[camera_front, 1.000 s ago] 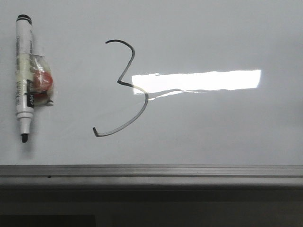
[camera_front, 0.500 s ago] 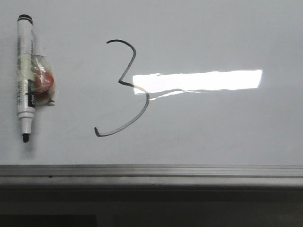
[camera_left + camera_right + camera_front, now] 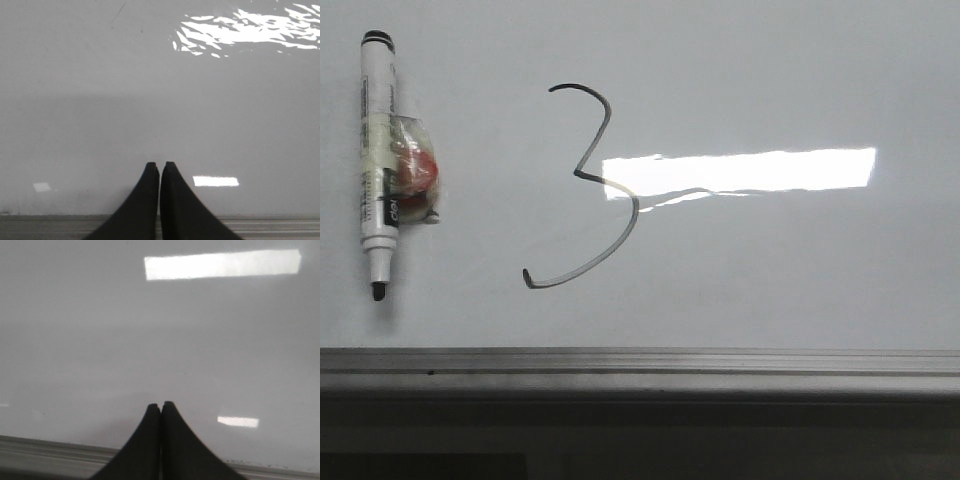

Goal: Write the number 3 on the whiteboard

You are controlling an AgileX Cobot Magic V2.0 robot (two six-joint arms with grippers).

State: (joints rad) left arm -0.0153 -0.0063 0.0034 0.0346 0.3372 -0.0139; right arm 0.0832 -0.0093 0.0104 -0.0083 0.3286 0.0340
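Note:
A thin dark number 3 [image 3: 588, 176] is drawn on the glossy whiteboard [image 3: 770, 270] in the front view, left of a bright rectangular reflection. A white marker with a black tip [image 3: 376, 165] lies at the board's far left, uncapped, with a clear wrap holding something red beside it. No gripper shows in the front view. My left gripper [image 3: 160, 165] is shut and empty over bare whiteboard [image 3: 150, 100]. My right gripper [image 3: 160, 404] is shut and empty over bare whiteboard [image 3: 150, 340].
A grey metal edge strip [image 3: 640, 362] runs along the board's near side; it also shows below each gripper in the left wrist view [image 3: 50, 225] and the right wrist view [image 3: 50, 450]. Dark space lies below the strip.
The whole front view has shifted slightly: the marker and the numeral sit a few pixels to the right of a second ago. The drawn line looks the same.

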